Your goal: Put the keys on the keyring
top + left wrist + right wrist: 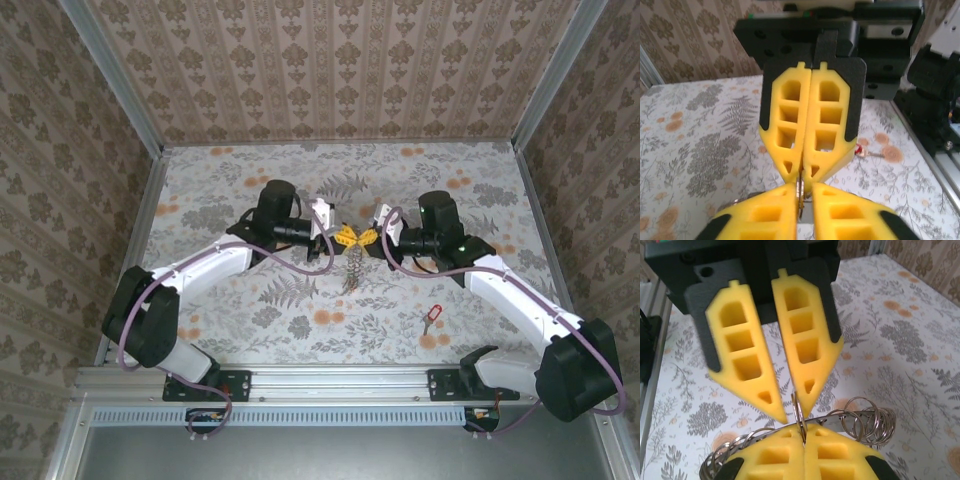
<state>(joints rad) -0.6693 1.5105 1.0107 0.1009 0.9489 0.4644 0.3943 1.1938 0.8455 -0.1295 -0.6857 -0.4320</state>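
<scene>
The two grippers meet tip to tip above the middle of the table. My right gripper (pixel 804 434) is shut on a thin metal ring (pixel 798 412) of the keyring (pixel 867 420), whose cluster of silvery coils spreads to both sides behind its fingers. My left gripper (pixel 792 412) faces it with its jaws a little apart, one fingertip beside the ring. In the top view the keyring (pixel 352 270) hangs below the left gripper (pixel 343 238) and the right gripper (pixel 368 238). A key with a red tag (pixel 433 315) lies on the table near the right arm.
The table (pixel 230 190) has a floral cover and is walled in by patterned panels on three sides. A metal rail (pixel 340 382) carrying the arm bases runs along the near edge. The red-tagged key (pixel 860 149) also shows past the fingers in the left wrist view.
</scene>
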